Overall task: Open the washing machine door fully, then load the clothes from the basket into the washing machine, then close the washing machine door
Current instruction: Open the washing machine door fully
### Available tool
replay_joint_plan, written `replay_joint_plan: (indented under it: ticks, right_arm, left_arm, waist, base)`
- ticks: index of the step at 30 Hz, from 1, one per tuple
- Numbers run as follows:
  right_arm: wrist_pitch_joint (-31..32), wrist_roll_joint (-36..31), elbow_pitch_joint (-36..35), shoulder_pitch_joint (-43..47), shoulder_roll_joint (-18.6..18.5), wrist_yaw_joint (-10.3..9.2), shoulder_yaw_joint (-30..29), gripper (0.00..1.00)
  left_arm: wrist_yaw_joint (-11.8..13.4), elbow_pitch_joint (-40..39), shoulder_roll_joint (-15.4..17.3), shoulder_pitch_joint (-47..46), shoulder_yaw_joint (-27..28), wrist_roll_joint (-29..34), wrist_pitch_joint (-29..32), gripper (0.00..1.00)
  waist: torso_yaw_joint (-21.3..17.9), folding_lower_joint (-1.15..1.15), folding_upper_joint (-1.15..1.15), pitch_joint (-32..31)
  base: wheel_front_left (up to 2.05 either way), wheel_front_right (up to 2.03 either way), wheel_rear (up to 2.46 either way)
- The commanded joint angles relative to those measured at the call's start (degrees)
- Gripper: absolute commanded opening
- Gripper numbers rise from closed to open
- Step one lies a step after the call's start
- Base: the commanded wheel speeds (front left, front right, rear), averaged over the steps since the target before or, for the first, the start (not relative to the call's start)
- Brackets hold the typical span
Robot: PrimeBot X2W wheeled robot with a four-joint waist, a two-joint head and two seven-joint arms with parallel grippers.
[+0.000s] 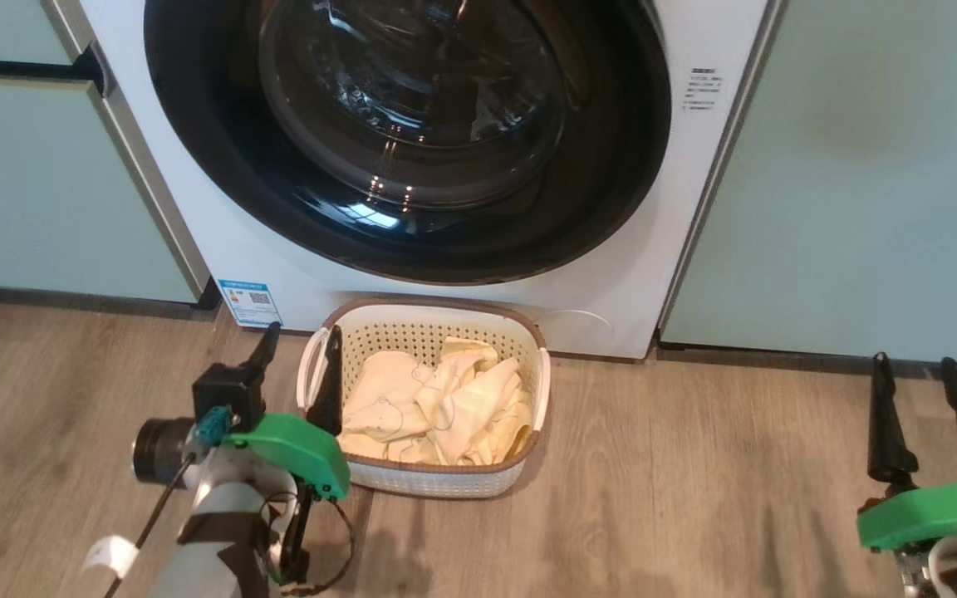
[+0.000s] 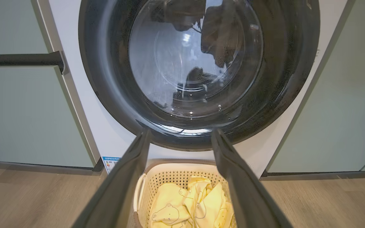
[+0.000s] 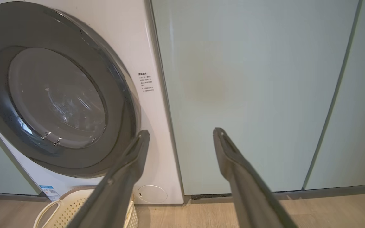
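the washing machine door (image 1: 408, 124) is shut flat on the washing machine (image 1: 611, 307). its black ring is shiny & the glass in the middle is dark, w/ bright spots on it.

the basket (image 1: 445, 483) sits on the wood floor (image 1: 694, 465), right in front of the machine & just under the door. the clothes (image 1: 437, 399) are inside it, a soft pale yellow heap w/ thin line drawings (one looks like a little bear in my left wrist view). they lie below the brown rim.

my left jaws are wide apart & hold nothing. the fingers (image 1: 329, 382) point up at the machine, by the basket's left side. in the head view one finger crosses the white handle there, but i can't tell if it touches. the other finger is near the small blue label (image 1: 250, 301).

my right jaws are wide apart too, w/ nothing in them. those fingers (image 1: 885, 423) are far off to the right, well apart from the basket, in front of the pale green cabinet (image 1: 861, 166).
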Motion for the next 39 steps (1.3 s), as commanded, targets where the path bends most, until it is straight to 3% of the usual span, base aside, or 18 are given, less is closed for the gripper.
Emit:
replay_joint_plan:
  ticks: [1, 28, 31, 33, 34, 35, 38, 39]
  right_arm:
    - [-0.61, -0.04, -1.96, -2.63, -0.87, 0.23, 1.42, 1.0]
    - [-0.61, -1.74, -3.06, -2.07, -0.87, 0.23, 2.68, 0.99]
    - [-0.61, -1.53, -3.03, -2.32, -0.87, 0.23, 2.78, 0.85]
    - [-0.61, -1.28, -2.92, -2.63, -0.87, 0.23, 2.85, 0.67]
    - [-0.61, -1.07, -2.89, -2.8, -0.87, 0.23, 2.92, 0.49]
    - [-0.61, -0.62, -2.87, -2.94, -0.87, 0.23, 3.03, 0.4]
    - [-0.61, 1.14, -2.57, -3.56, -0.87, 0.23, 2.93, 0.0]
    - [-0.61, 2.29, -2.4, -3.85, -0.87, 0.23, 2.79, 0.0]
  left_arm:
    - [0.36, -1.77, 1.13, -2.7, 1.97, -0.18, -0.36, 1.0]
    - [1.32, -2.49, 1.13, -2.02, 2.42, 0.12, -0.36, 1.0]
    - [1.53, -2.66, 1.13, -2.01, 2.09, -0.17, -0.36, 1.0]
    - [1.52, -2.68, 1.13, -2.07, 2.06, -0.26, -0.36, 1.0]
    - [1.51, -2.69, 1.13, -2.13, 2.03, -0.29, -0.36, 1.0]
    - [1.5, -2.68, 1.13, -2.19, 1.99, -0.31, -0.36, 1.0]
    - [1.39, -2.71, 1.13, -2.27, 1.78, -0.35, -0.36, 1.0]
    - [1.31, -2.72, 1.13, -2.3, 1.71, -0.34, -0.36, 1.0]
  waist:
    - [0.01, 0.0, 0.0, -0.12]
    - [-0.23, 0.0, 0.0, -0.87]
    - [-0.23, 0.0, 0.0, -0.8]
    - [-0.17, 0.0, 0.0, -0.69]
    - [-0.11, 0.0, 0.0, -0.64]
    - [-0.06, 0.0, 0.0, -0.59]
    - [0.2, 0.0, 0.0, -0.36]
    - [0.33, 0.0, 0.0, -0.24]
  base:
    - [0.79, 0.79, -1.57]
    - [0.13, 0.13, -0.26]
    - [0.0, 0.0, 0.0]
    - [0.0, 0.0, 0.0]
    - [0.0, 0.0, 0.0]
    - [0.0, 0.0, 0.0]
    - [0.0, 0.0, 0.0]
    - [0.0, 0.0, 0.0]
